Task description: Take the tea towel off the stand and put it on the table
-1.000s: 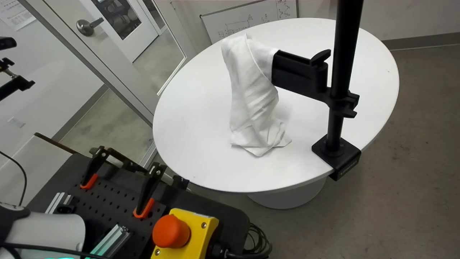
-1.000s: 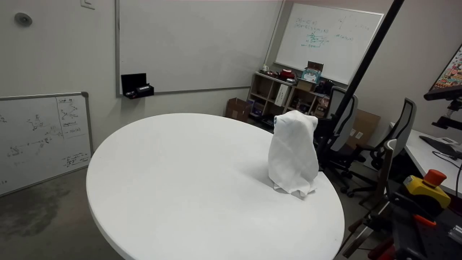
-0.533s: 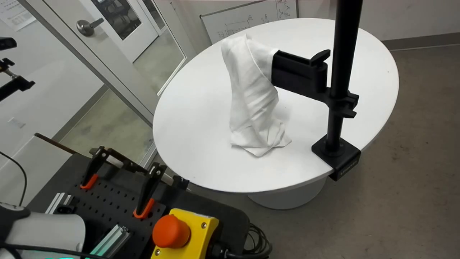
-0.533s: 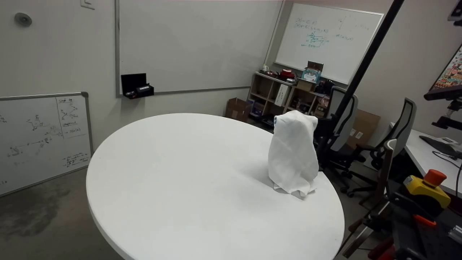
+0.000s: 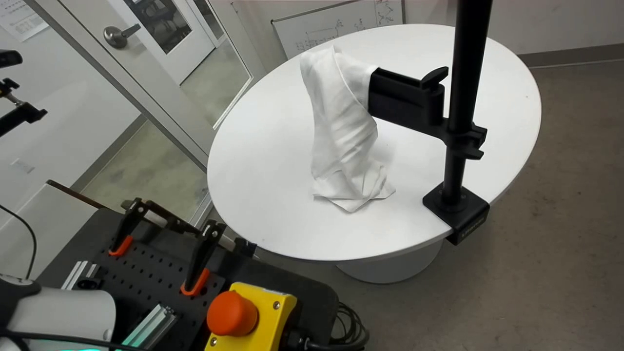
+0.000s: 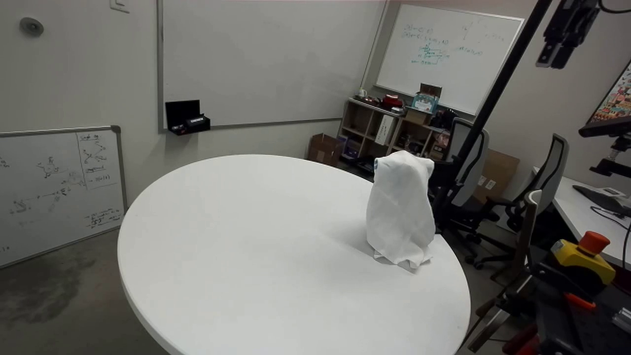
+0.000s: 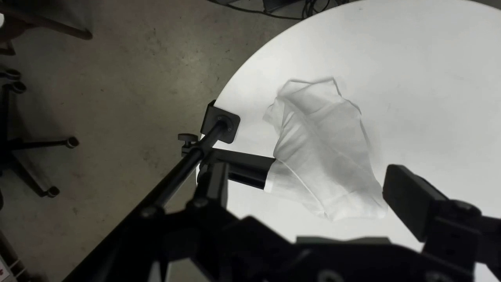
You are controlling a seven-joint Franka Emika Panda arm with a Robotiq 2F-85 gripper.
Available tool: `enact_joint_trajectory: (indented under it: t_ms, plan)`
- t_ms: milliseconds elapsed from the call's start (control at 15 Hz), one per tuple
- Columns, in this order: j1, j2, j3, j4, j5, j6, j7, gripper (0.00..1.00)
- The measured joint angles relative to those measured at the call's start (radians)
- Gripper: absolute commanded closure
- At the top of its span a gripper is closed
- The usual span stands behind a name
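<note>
The white tea towel (image 5: 343,126) hangs draped over the flat arm of the black stand (image 5: 407,100), its lower end resting on the round white table (image 5: 263,161). In an exterior view the towel (image 6: 400,212) shows a small blue mark near its top edge. In the wrist view the towel (image 7: 325,149) lies below and between the fingers, and the stand's pole (image 7: 184,172) passes on the left. My gripper (image 7: 307,172) is open and empty, its fingers (image 7: 411,201) wide apart. In an exterior view the gripper (image 6: 553,56) is high at the top right, above and apart from the towel.
The stand's tall pole (image 6: 508,74) rises close to the gripper. Its base clamp (image 5: 456,209) grips the table edge. A yellow emergency-stop box (image 5: 253,317) and black clamps (image 5: 200,253) are on the dark robot bench. Chairs (image 6: 547,167) stand behind the table.
My gripper has come into an exterior view from the top right, moving left and down. The towel, stand and table have not moved.
</note>
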Motion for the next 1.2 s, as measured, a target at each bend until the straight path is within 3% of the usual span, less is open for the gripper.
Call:
enact_joint_trajectory:
  t_ms: [600, 1200]
  plan:
    - [-0.006, 0.347, 0.005, 0.145, 0.006, 0.183, 0.066, 0.00]
    - [0.028, 0.592, 0.026, 0.284, 0.058, 0.207, 0.089, 0.00]
